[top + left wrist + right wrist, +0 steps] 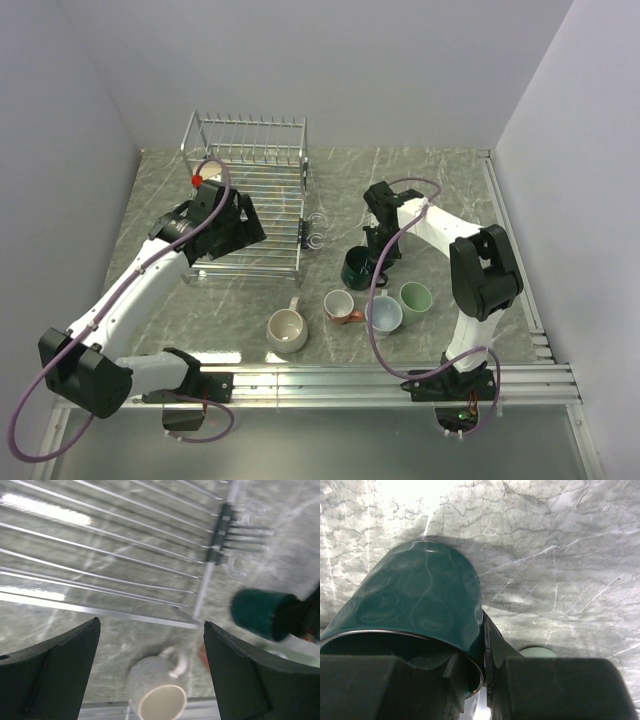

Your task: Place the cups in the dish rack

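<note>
The silver wire dish rack (250, 165) stands at the back left; its floor wires fill the left wrist view (100, 555). My left gripper (238, 228) hangs open and empty over the rack's front part; in its wrist view (150, 667) the wide cream mug (155, 692) lies below, between the fingers. My right gripper (379, 262) is shut on the rim of the dark green mug (356, 268), one finger inside and one outside (482, 670). That mug (420, 600) looks tilted. The cream mug (288, 330), red-brown mug (339, 305), blue-grey mug (383, 314) and pale green mug (416, 299) stand on the table near the front.
A pale object (211, 174) sits in the rack's back left corner, partly hidden by my left arm. Clear hooks (317, 228) stick out from the rack's right side. Walls close the table on the left, back and right. A metal rail (400, 375) runs along the front edge.
</note>
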Robot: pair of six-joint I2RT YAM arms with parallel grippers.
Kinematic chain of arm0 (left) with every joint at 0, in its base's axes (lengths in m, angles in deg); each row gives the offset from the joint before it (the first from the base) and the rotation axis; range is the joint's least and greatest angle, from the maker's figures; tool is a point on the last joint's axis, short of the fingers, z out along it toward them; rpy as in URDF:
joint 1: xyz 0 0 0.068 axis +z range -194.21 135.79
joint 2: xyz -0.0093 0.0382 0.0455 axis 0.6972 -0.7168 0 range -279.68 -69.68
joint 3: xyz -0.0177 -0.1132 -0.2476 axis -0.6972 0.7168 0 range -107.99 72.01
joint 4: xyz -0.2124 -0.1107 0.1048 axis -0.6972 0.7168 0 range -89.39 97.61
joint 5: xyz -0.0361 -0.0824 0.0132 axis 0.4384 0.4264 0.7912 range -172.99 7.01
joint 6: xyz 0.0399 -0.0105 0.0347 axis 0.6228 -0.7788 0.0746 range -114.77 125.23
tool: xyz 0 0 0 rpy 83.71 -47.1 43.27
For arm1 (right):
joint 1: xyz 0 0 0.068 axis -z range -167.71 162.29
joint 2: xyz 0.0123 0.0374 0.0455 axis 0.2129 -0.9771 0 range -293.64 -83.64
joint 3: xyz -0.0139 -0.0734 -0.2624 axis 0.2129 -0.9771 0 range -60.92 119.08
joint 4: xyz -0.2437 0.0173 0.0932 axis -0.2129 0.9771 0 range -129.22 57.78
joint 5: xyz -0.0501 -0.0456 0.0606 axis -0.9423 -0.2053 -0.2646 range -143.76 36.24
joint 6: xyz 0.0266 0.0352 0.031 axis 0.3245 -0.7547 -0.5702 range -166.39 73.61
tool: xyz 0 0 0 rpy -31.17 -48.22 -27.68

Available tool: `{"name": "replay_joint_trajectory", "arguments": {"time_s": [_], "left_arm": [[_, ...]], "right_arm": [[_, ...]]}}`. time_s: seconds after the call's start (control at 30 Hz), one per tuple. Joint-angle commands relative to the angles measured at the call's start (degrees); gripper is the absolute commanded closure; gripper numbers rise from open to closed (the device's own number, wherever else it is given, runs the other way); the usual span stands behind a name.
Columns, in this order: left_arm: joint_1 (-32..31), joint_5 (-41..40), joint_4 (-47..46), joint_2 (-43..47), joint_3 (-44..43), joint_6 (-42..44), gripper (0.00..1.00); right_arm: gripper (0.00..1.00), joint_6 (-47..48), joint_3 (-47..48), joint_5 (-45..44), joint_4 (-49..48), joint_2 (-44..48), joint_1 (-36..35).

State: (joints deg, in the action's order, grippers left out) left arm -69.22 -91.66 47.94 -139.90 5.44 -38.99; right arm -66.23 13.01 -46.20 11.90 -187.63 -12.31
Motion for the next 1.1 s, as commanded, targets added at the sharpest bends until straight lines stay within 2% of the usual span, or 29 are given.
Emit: {"name": "replay_joint_trajectory", "arguments": {"time_s": [0.0,0.03,0.2,0.23,0.27,0.33,0.37,0.4,0.43,0.47,0.5,0.53,0.57,0.6,0.63,0.67,0.73,0.87,0.97,1.07], "left_arm": [[-0.4,7.1,-6.1,3.9,-2.2,0.5,0.09],[-0.3,8.1,-7.7,5.2,-1.8,0.4,0.08],[-0.3,25.0,-19.7,7.6,-0.7,-2.3,0.05],[-0.3,27.4,-25.2,8.2,-0.1,-3.7,0.05],[-0.3,29.8,-28.1,8.6,0.5,-4.5,0.05],[-0.2,36.9,-34.9,9.6,2.6,-7.5,0.05],[-0.3,39.0,-41.4,9.9,3.3,-8.7,0.05],[-0.2,41.2,-43.9,10.2,3.9,-9.6,0.05],[-0.2,42.1,-45.8,10.5,4.9,-11.2,0.04],[-0.2,42.7,-49.3,10.6,5.2,-11.5,0.04],[-0.2,42.6,-49.6,10.7,5.4,-11.6,0.04],[-0.2,41.2,-49.3,11.3,5.5,-11.3,0.03],[-0.3,41.3,-49.6,11.7,5.9,-11.5,0.02],[-0.3,40.9,-51.0,12.1,6.4,-11.7,0.02],[-0.2,40.3,-50.9,12.8,6.8,-11.8,0.01],[-0.3,40.6,-51.2,13.0,7.0,-11.9,0.01],[-0.2,40.5,-52.5,13.6,7.6,-12.6,0.01],[-0.3,38.1,-54.1,15.8,8.5,-12.6,0.01],[-0.1,36.8,-49.6,16.6,5.5,-9.7,0.01],[0.2,37.4,-49.5,17.4,3.9,-9.5,0.00]], "right_arm": [[1.00,-0.5,3.8,0.2,0.2,1.6,-0.3],[1.00,-0.9,5.3,0.8,1.0,2.5,-0.3],[1.00,-2.7,21.8,4.5,8.8,4.7,-0.2],[1.00,-3.5,24.4,6.2,9.8,4.9,-0.2],[1.00,-4.1,28.5,12.1,10.1,5.2,-0.1],[1.00,-7.1,30.2,23.8,6.5,6.2,0.3],[1.00,-9.7,28.8,36.9,3.3,7.7,0.5],[1.00,-13.2,26.9,42.8,-6.2,8.8,0.5],[1.00,-24.2,24.0,47.5,-13.7,11.7,0.3],[1.00,-31.9,16.4,51.8,-33.5,13.5,0.2],[1.00,-40.5,11.9,55.3,-45.3,15.5,-0.1],[1.00,-57.0,8.0,55.9,-56.6,17.0,-0.1],[1.00,-63.6,3.4,56.3,-65.8,18.0,-0.1],[1.00,-69.1,2.1,57.0,-79.3,17.8,-0.2],[1.00,-76.6,1.6,57.9,-83.8,16.7,-0.4],[1.00,-79.2,1.2,58.0,-90.0,16.4,-0.6],[1.00,-85.2,1.4,58.4,-94.7,15.5,-0.9],[1.00,-90.3,3.1,59.1,-99.8,14.1,-2.8],[1.00,-92.6,2.0,59.6,-100.5,13.5,-4.0],[1.00,-91.8,0.1,60.0,-98.2,13.6,-5.1]]}}
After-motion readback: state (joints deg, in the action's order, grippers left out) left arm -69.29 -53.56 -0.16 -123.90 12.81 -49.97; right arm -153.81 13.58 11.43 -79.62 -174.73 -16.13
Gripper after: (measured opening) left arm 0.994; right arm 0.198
